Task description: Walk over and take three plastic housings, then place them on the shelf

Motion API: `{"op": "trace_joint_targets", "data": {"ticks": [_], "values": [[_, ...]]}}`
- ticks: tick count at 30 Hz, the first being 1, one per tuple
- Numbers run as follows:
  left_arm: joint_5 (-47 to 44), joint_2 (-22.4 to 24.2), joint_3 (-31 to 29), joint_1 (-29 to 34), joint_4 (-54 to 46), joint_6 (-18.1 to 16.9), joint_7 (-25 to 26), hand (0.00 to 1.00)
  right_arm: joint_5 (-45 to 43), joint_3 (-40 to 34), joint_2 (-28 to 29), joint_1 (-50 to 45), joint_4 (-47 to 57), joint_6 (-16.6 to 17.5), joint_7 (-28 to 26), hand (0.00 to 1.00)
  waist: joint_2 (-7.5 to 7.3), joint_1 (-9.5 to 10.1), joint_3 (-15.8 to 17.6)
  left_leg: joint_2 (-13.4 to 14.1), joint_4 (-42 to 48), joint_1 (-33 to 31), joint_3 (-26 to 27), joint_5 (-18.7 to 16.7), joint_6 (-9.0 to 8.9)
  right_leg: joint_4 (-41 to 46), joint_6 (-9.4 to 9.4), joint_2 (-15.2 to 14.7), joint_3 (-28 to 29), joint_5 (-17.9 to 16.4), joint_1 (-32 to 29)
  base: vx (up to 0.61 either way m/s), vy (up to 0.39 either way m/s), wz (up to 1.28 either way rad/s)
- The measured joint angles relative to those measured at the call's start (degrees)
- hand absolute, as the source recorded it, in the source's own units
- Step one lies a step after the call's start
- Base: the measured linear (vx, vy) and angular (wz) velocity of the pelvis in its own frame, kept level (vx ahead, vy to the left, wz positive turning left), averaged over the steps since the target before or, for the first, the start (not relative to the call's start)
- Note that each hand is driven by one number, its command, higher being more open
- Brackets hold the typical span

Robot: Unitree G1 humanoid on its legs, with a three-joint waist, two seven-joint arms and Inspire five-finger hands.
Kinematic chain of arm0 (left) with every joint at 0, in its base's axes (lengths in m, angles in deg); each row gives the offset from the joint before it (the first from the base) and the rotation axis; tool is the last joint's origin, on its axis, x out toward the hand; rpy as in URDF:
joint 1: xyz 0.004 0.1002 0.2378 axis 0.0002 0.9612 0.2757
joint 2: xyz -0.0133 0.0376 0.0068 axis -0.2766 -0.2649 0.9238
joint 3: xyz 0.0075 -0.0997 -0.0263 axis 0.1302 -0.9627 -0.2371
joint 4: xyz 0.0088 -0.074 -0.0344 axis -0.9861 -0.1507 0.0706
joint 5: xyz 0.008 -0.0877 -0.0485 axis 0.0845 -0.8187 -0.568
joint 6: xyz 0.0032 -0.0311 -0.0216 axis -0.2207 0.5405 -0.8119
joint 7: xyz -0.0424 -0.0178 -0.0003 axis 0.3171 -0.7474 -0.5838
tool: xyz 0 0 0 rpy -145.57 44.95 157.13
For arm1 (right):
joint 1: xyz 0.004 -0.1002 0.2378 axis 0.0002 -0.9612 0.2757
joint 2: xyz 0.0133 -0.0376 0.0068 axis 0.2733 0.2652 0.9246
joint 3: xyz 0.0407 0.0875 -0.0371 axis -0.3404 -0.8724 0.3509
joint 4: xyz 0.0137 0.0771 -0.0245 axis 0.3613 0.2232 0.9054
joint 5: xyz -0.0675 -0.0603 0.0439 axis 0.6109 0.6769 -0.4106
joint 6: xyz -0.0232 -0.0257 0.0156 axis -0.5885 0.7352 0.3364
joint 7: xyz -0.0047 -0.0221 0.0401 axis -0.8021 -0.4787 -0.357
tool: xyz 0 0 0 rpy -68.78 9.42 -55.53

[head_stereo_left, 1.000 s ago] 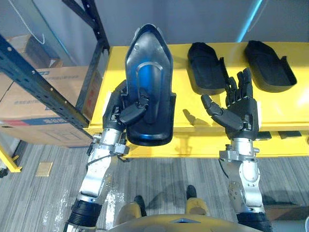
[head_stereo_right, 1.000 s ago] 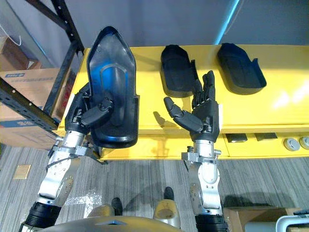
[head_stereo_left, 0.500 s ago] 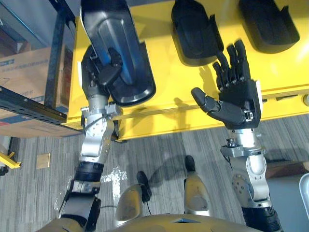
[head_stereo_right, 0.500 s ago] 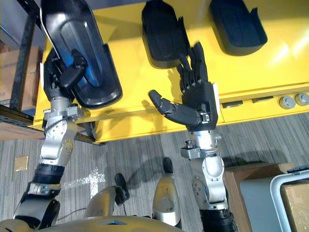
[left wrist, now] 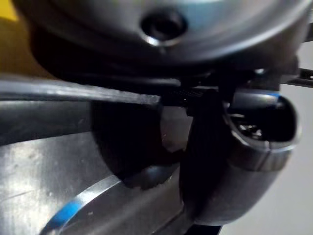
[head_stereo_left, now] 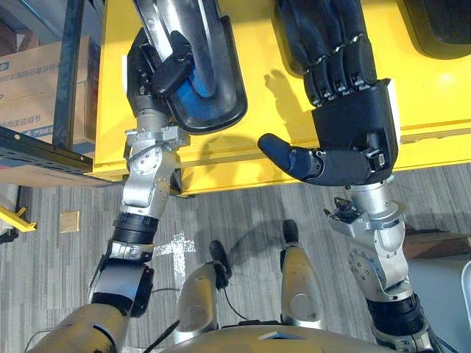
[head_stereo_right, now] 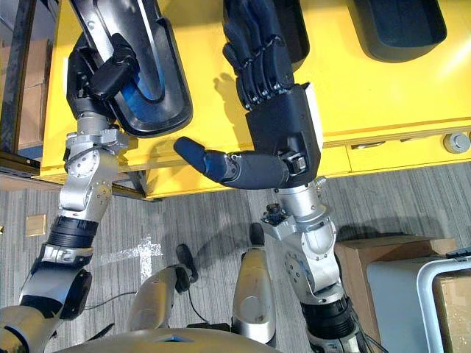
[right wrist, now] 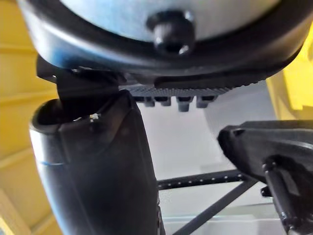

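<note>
Housings: one of three taken, none shelved.
Left hand [head_stereo_left: 147, 73] clasps a housing [head_stereo_left: 210, 88]; right hand [head_stereo_left: 353, 121], fingers straight, hovers over the second housing [head_stereo_right: 297, 33] on the table [head_stereo_right: 383, 95]; third housing [head_stereo_right: 401, 29] waits.

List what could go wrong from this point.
1. The left hand grips the long black plastic housing near one end only. Most of it juts past the hand, so it may tilt or slip out.
2. The right hand, fingers straight, is stretched over a second black housing on the yellow table. It may shove that housing away instead of grasping it.
</note>
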Motion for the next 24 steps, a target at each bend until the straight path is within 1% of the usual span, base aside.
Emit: {"op": "trace_joint_targets", "data": {"ticks": [1,2,6,7,9,13,15,16,18,20,21,23,24], "values": [[0.0,-0.32,-0.01,-0.09,0.0,0.01,-0.05,0.0,0.0,0.22,0.0,0.17,0.04,0.0,-0.01,1.0,0.0,0.0,0.0,0.0,0.05,-0.17,0.04,0.0,0.0,0.26,0.02,-0.02,0.05,-0.07,-0.29,-0.02,-0.034,0.04],[-0.18,-1.4,-0.08,-0.58,0.13,0.75,-0.61,0.0,0.0,0.59,-0.02,0.46,0.09,-0.09,-0.07,1.0,0.04,-0.06,0.13,-0.03,0.13,-0.43,0.06,0.0,-0.02,0.68,0.07,-0.11,0.07,-0.2,-0.69,0.0,0.0,0.0],[-0.91,-1.88,-0.52,-2.72,3.33,2.29,-2.54,0.0,0.02,1.01,-0.24,0.55,0.4,-0.15,-0.05,1.0,0.04,0.11,0.14,-0.05,0.19,-0.42,0.2,-0.03,-0.08,0.87,0.07,-0.22,0.08,-0.21,-0.69,0.0,0.0,0.0],[-1.12,-1.89,-0.64,-3.41,4.77,2.55,-3.0,1.0,0.02,1.34,-0.36,0.56,0.78,-0.16,-0.05,1.0,0.04,0.13,0.15,-0.05,0.22,-0.41,0.37,-0.05,-0.1,0.91,0.07,-0.26,0.12,-0.21,-0.69,0.0,0.0,0.0],[-1.96,-2.23,-0.7,-4.39,6.54,3.5,-3.38,1.0,0.04,1.45,-0.58,0.72,1.15,-0.18,-0.13,1.0,0.04,0.13,0.15,0.02,0.22,-0.37,0.77,-0.07,-0.13,0.94,0.08,-0.32,0.16,-0.21,-0.69,0.0,0.0,0.0],[-1.73,-4.27,-0.69,-5.34,8.94,3.83,-4.64,1.0,0.02,1.43,-0.63,0.98,1.17,-0.26,0.01,1.0,0.03,-0.08,0.15,0.15,0.2,-0.23,1.58,-0.11,-0.18,0.94,0.12,-0.33,0.46,-0.18,-0.66,0.0,-0.009,-0.03],[0.14,-4.32,-0.69,-6.79,11.36,4.39,-4.63,1.0,0.01,1.66,-0.63,0.92,1.17,-0.48,0.02,1.0,0.03,-0.13,0.15,0.25,0.15,0.35,2.07,-0.12,-0.19,0.84,0.22,-0.34,0.55,-0.1,-0.26,0.0,-0.006,-0.03],[0.45,-4.33,-0.69,-6.84,12.22,4.47,-4.46,1.0,-0.03,2.25,-0.63,0.82,1.16,-0.49,0.02,1.0,0.03,-0.46,0.15,0.39,0.08,0.73,2.57,-0.14,-0.22,0.45,0.35,-0.34,0.53,-0.01,0.43,0.0,-0.01,-0.05],[0.54,-4.35,-0.69,-7.13,14.29,4.59,-4.41,1.0,-0.11,3.14,-0.62,0.26,1.17,-0.48,0.0,1.0,0.03,-0.87,0.15,0.74,-0.16,2.1,3.03,-0.78,-0.9,-0.48,0.51,-0.21,0.26,0.11,2.15,0.0,-0.005,-0.06],[0.57,-4.34,-0.66,-7.46,16.45,4.7,-4.43,1.0,-0.27,3.8,-0.57,-0.85,1.23,-0.45,-0.14,1.0,0.0,-1.14,0.15,1.28,-1.06,4.03,4.61,-1.04,-0.94,-1.83,0.94,-0.07,0.13,0.42,4.13,0.03,-0.005,-0.02],[0.63,-4.37,-0.77,-7.8,17.68,4.79,-4.41,1.0,-0.32,4.06,-0.48,-1.54,1.23,-0.44,-0.13,1.0,0.07,-1.69,0.11,1.41,-1.67,4.95,5.58,-0.99,-0.94,-2.73,1.25,-0.18,-0.02,0.65,5.25,0.03,-0.001,0.04],[1.1,-4.51,-1.63,-8.16,18.85,5.02,-4.2,1.0,-0.32,4.71,-0.48,-1.88,1.23,-0.44,0.09,1.0,0.08,-2.12,0.02,1.4,-2.08,5.66,6.29,-0.83,-0.77,-4.27,1.52,0.13,0.11,1.39,6.19,0.04,0.005,-0.08],[2.61,-4.57,-2.29,-8.82,19.89,5.26,-3.67,1.0,-0.32,5.25,-0.46,-2.13,1.23,-0.44,0.25,1.0,0.09,-2.31,-0.1,1.54,-2.18,6.06,6.7,-0.46,-0.17,-5.95,1.76,0.34,0.15,2.22,6.95,0.05,0.014,-0.14]]}}
